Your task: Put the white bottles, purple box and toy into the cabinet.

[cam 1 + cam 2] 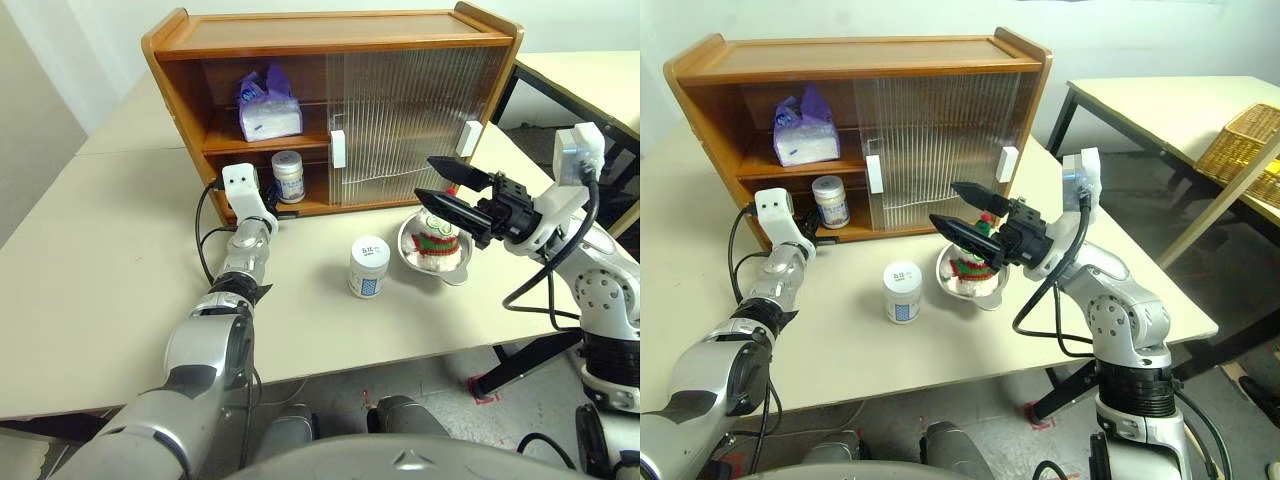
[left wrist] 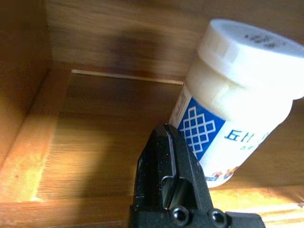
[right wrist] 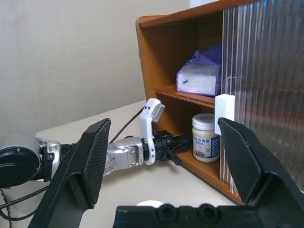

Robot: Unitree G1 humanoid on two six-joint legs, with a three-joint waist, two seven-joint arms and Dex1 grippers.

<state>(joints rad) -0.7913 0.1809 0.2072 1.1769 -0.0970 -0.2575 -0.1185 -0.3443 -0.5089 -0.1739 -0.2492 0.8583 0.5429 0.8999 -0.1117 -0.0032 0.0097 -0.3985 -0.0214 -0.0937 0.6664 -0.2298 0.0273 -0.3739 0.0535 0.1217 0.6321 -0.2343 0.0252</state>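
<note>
The cabinet [image 1: 330,30] stands at the back of the table, its left half open. On its upper shelf lies the purple box [image 1: 268,105]. One white bottle [image 1: 288,176] stands on the lower shelf. My left gripper [image 2: 166,175] is shut and empty at the front edge of that shelf, its fingertips against the side of this bottle [image 2: 228,123]. A second white bottle [image 1: 369,266] stands on the table. To its right the toy [image 1: 437,240] sits in a metal bowl [image 1: 460,268]. My right gripper [image 1: 447,187] hangs open above the toy, holding nothing.
Both ribbed sliding doors [image 1: 400,120] cover the cabinet's right half. A black cable [image 1: 205,235] loops on the table beside my left wrist. Another table [image 1: 1160,100] with a wicker basket [image 1: 1240,150] stands to the right, across a gap.
</note>
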